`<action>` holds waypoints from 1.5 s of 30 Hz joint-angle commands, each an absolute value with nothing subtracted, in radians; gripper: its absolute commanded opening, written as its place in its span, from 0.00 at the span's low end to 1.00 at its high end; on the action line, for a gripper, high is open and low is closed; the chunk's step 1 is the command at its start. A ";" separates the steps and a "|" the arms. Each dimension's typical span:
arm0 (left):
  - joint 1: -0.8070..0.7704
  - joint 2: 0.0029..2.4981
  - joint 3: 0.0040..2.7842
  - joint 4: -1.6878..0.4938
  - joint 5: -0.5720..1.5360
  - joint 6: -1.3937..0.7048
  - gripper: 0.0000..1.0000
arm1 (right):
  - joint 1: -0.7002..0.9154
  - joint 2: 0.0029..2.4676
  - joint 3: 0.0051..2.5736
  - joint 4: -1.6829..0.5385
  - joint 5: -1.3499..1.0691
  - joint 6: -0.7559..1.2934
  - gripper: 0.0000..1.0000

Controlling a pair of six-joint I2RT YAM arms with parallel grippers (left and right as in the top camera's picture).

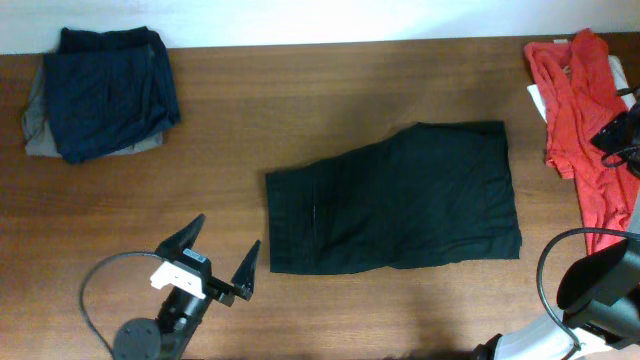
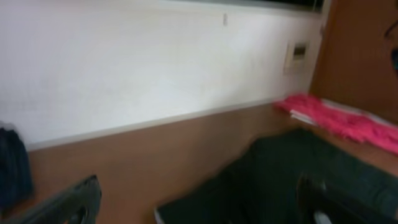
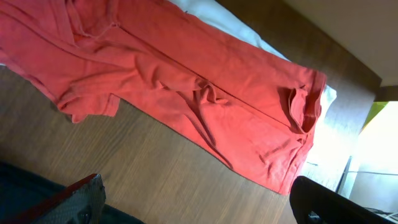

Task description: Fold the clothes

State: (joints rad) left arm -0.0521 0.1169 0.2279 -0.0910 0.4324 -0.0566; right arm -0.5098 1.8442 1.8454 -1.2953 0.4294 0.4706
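Observation:
A large black garment (image 1: 395,205) lies flat and folded in the middle of the wooden table; it also shows in the left wrist view (image 2: 292,174). My left gripper (image 1: 215,262) is open and empty, hovering just left of the garment's near-left corner, and its spread fingers (image 2: 199,186) are both left of that corner. A coral-red garment (image 1: 578,110) lies crumpled at the far right. My right gripper (image 3: 196,186) is open and empty above bare wood beside the coral-red garment (image 3: 186,87). A navy garment (image 1: 110,85) sits on a grey one (image 1: 35,125) at the far left.
A white sheet (image 1: 537,100) lies under the coral-red garment and also shows in the right wrist view (image 3: 249,34). The right arm and its cable loop (image 1: 590,280) sit at the near right. A white wall (image 2: 155,68) runs behind the table.

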 commanded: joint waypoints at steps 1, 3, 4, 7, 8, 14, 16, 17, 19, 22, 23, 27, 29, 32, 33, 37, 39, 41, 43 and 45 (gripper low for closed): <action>-0.052 0.358 0.491 -0.223 0.469 -0.056 0.99 | -0.511 1.826 1.849 -1.297 0.449 0.480 0.98; -0.053 0.528 0.660 -0.348 0.501 -0.026 0.99 | -0.511 1.826 1.849 -1.296 0.449 0.480 0.98; -0.059 0.659 0.796 -0.474 0.505 0.021 0.99 | -0.511 1.826 1.849 -1.296 0.449 0.480 0.98; -0.094 0.900 1.049 -0.743 0.453 0.078 0.99 | -0.511 1.826 1.849 -1.296 0.449 0.480 0.98; -0.114 0.987 1.135 -0.841 0.421 0.077 0.99 | -0.511 1.826 1.849 -1.296 0.449 0.480 0.98; -0.170 1.310 1.237 -0.902 0.686 0.063 0.99 | -0.511 1.826 1.849 -1.296 0.449 0.480 0.98; -0.170 1.398 1.237 -0.885 0.539 -0.096 0.99 | -0.511 1.826 1.849 -1.296 0.449 0.480 0.98; -0.179 1.436 1.237 -0.904 0.448 -0.119 0.99 | -0.511 1.826 1.849 -1.296 0.449 0.480 0.98; -0.240 1.522 1.237 -0.937 0.241 -0.120 0.99 | -0.511 1.826 1.849 -1.296 0.449 0.480 0.98; -0.331 1.675 1.237 -0.905 0.173 -0.121 0.99 | -0.511 1.826 1.849 -1.296 0.449 0.480 0.98; -0.332 1.718 1.237 -0.900 0.173 -0.172 0.99 | -0.511 1.826 1.849 -1.296 0.449 0.480 0.98; -0.294 1.868 1.237 -0.873 0.216 -0.234 0.99 | -0.511 1.826 1.849 -1.297 0.449 0.480 0.98; -0.283 1.937 1.237 -0.841 0.301 -0.234 0.99 | -0.511 1.826 1.849 -1.296 0.449 0.480 0.98; -0.293 1.999 1.237 -0.815 0.380 -0.199 0.98 | -0.511 1.826 1.849 -1.297 0.449 0.480 0.98; -0.300 2.014 1.237 -0.810 0.390 -0.197 0.91 | -0.511 1.826 1.849 -1.296 0.449 0.480 0.98; -0.307 2.054 1.236 -0.808 0.406 -0.196 0.48 | -0.511 1.826 1.849 -1.296 0.449 0.480 0.98; -0.307 2.054 1.236 -0.808 0.371 -0.197 0.10 | -0.511 1.826 1.849 -1.296 0.449 0.480 0.98; -0.302 2.054 1.236 -0.812 0.291 -0.198 0.01 | -0.511 1.826 1.849 -1.297 0.449 0.480 0.98; -0.282 2.053 1.246 -0.847 0.200 -0.223 0.01 | -0.511 1.826 1.849 -1.296 0.449 0.480 0.98; -0.240 2.053 1.277 -0.913 0.104 -0.242 0.01 | -0.511 1.826 1.849 -1.297 0.449 0.480 0.98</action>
State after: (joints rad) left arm -0.2939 2.0075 1.2736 -0.8429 0.3550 -0.2073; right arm -0.5098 1.8442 1.8454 -1.2968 0.4294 0.4713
